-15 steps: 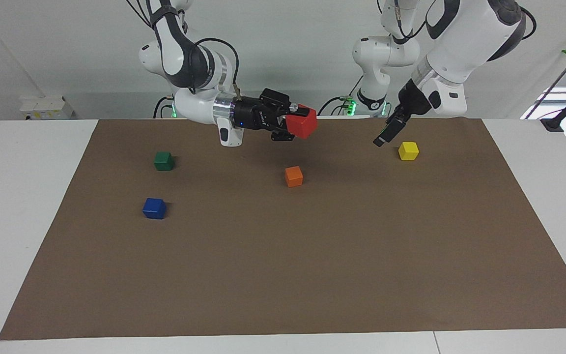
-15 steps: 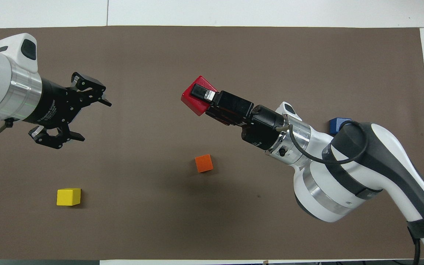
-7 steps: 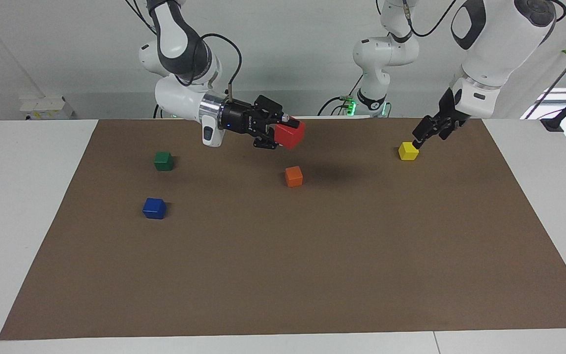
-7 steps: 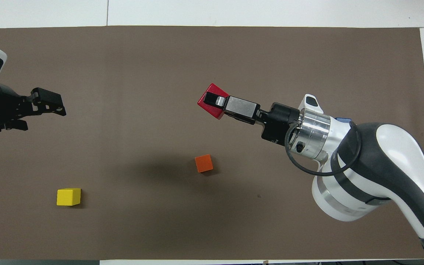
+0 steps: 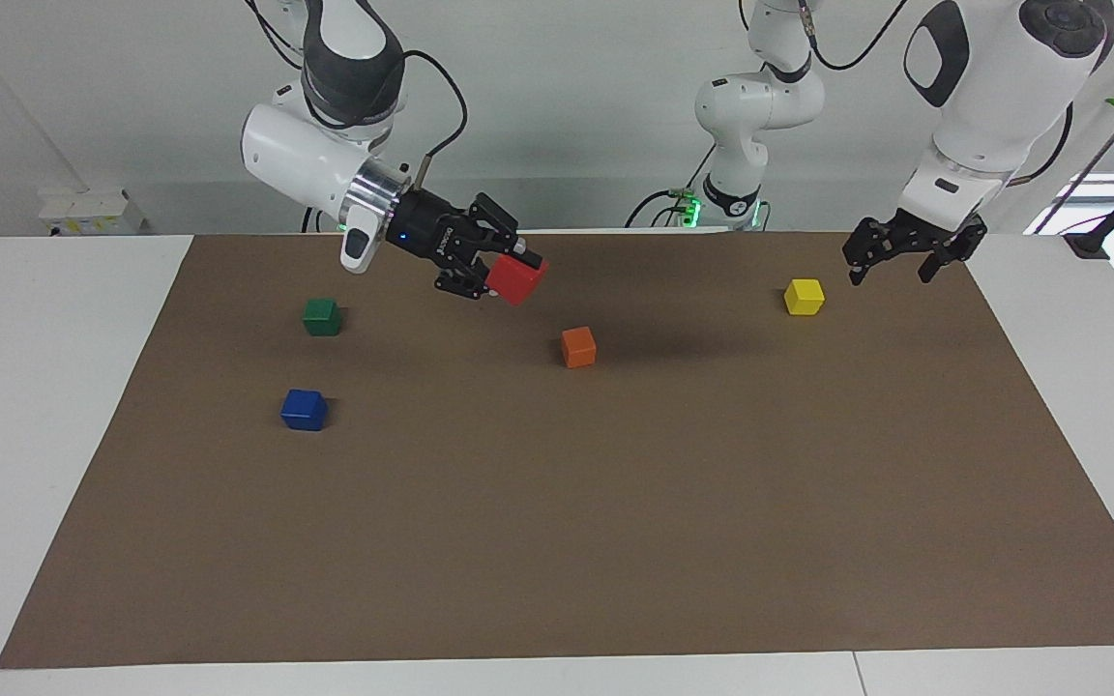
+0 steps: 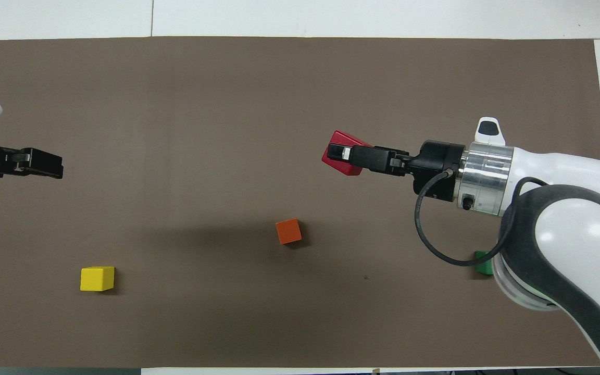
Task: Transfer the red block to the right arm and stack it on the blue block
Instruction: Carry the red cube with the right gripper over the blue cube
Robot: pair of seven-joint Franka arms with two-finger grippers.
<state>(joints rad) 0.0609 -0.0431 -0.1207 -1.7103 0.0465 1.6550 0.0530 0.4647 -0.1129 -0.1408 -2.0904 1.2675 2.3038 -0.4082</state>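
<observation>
The red block (image 5: 516,279) (image 6: 346,159) hangs tilted in the air, with my right gripper (image 5: 499,273) (image 6: 342,154) shut on it, over the brown mat between the green cube and the orange cube. The blue block (image 5: 304,409) rests on the mat toward the right arm's end, farther from the robots than the green cube; in the overhead view my right arm hides it. My left gripper (image 5: 891,263) (image 6: 50,164) hangs open and empty over the mat's edge at the left arm's end, beside the yellow cube.
A green cube (image 5: 322,316) (image 6: 483,262), an orange cube (image 5: 577,346) (image 6: 288,231) and a yellow cube (image 5: 804,296) (image 6: 97,278) lie on the brown mat (image 5: 557,503) (image 6: 227,94). White table (image 5: 44,387) borders the mat on three sides.
My right gripper has swung with the red block toward the right arm's end and dipped lower. My left gripper has drawn back past the yellow cube toward its own end.
</observation>
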